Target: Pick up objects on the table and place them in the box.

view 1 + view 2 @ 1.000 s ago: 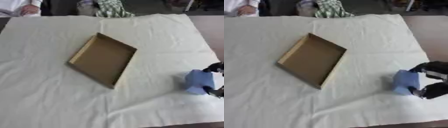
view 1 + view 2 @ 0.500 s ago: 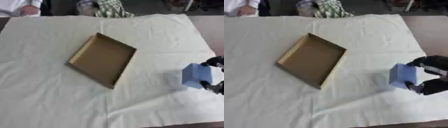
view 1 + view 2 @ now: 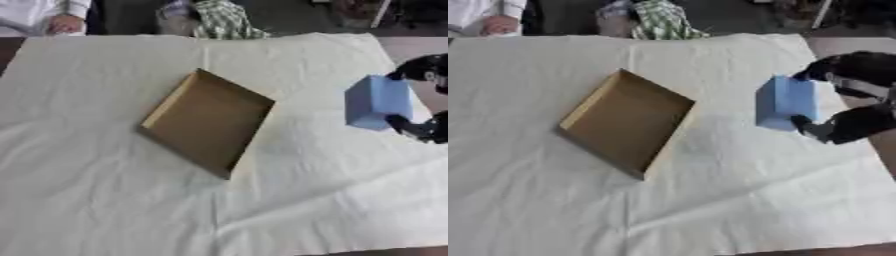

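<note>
Right eye view: on a bench (image 3: 527,200) draped in creased, off-white cloth (image 3: 710,200), an open cardboard box (image 3: 626,121) lies at centre-left, turned at an angle, its shallow brown walls framing a bare, flat floor with nothing inside. To its right, apart from the box, a pale blue block (image 3: 785,102) with squared faces and a matte, smooth-looking surface is held at the bench's right side, apparently lifted clear of the cloth, in the robot's right hand (image 3: 846,100), whose black fingers curl over the top edge while the thumb presses in from below. The left hand appears in neither view. As a judgement, the task stands at its opening stage: the pick looks done, the box is still empty, and the carry across to the box and the release remain. No other loose object can be seen on the cloth. The block's rigid, boxy shape suggests it will sit flat once set down inside the tray-like box.
</note>
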